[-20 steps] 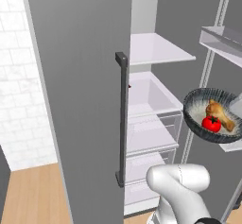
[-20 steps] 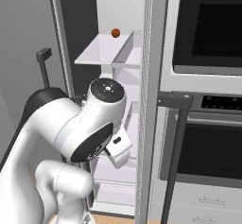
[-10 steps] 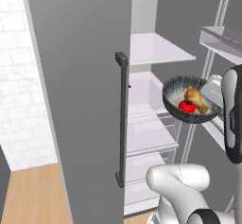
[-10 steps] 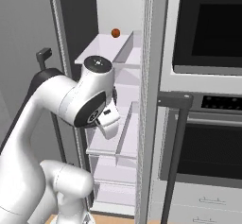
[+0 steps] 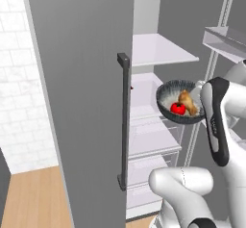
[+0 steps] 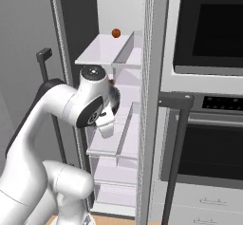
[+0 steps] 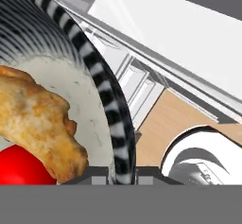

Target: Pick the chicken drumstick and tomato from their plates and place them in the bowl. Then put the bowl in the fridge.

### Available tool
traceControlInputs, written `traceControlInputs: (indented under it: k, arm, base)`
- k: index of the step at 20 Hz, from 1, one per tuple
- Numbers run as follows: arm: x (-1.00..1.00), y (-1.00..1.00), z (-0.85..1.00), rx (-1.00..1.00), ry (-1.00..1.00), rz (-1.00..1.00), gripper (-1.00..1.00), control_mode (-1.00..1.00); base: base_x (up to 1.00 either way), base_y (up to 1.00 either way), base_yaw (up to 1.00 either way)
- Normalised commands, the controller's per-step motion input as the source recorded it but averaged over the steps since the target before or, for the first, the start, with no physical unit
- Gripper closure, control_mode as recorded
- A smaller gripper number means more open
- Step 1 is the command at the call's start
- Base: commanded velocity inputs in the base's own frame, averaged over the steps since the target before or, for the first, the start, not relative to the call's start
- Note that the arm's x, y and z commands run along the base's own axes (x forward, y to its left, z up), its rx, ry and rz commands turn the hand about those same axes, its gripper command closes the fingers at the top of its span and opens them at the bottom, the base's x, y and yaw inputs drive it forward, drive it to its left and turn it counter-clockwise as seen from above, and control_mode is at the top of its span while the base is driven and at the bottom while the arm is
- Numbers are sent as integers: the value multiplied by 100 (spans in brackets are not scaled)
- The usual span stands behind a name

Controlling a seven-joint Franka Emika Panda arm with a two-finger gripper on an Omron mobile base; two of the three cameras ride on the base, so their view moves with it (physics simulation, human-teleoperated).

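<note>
The gripper clamps the bowl's rim, drumstick and tomato inside, at the open fridge.

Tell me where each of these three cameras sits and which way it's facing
Left base view: behind the arm's left, facing the open fridge; forearm at right carries the bowl.
Right base view: behind its right, facing fridge shelves and oven; arm at left.
Hand view: along the gripper, clamped on the bowl's rim.
Shared: fridge, bowl.
</note>
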Motion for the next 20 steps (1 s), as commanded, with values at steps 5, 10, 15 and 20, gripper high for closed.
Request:
traceControlInputs:
  k: [5,10,15,20]
  arm:
    - [100,9,-6,0,0,-2,100,-100]
    - [98,5,-36,0,0,-3,100,-100]
    - [68,24,-54,0,0,-2,100,-100]
    - [55,13,-33,0,0,-3,100,-100]
  base:
    - [0,0,0]
    - [0,0,0]
    - [0,0,0]
    - [0,0,0]
